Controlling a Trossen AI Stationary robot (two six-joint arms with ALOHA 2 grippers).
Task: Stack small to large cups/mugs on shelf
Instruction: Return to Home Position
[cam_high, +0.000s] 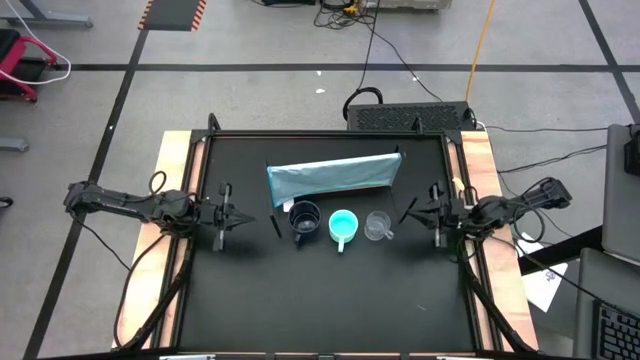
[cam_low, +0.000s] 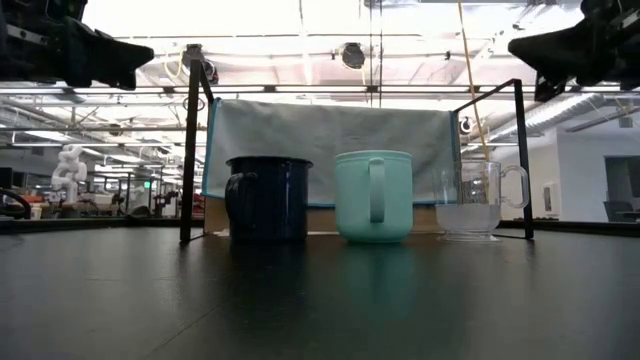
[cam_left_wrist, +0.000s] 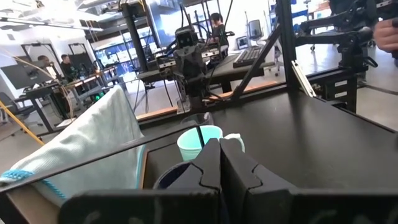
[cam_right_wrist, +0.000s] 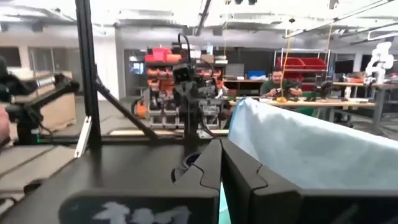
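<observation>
Three mugs stand upright in a row on the black table: a dark navy one (cam_high: 304, 221) (cam_low: 268, 198) at the left, a turquoise one (cam_high: 343, 226) (cam_low: 374, 196) in the middle, and a clear one (cam_high: 378, 226) (cam_low: 477, 200) at the right. The light blue-grey shelf (cam_high: 333, 176) (cam_low: 330, 135) stands just behind them. My left gripper (cam_high: 240, 218) (cam_left_wrist: 219, 149) hovers shut left of the navy mug and points at the row. My right gripper (cam_high: 412, 212) (cam_right_wrist: 221, 152) hovers shut right of the clear mug. Neither touches anything.
Black frame posts (cam_low: 190, 140) (cam_low: 520, 160) stand beside the shelf's ends. Wooden strips (cam_high: 175, 180) line the table's left and right sides. The near half of the tabletop (cam_high: 330, 300) is bare. People sit at benches in the room beyond.
</observation>
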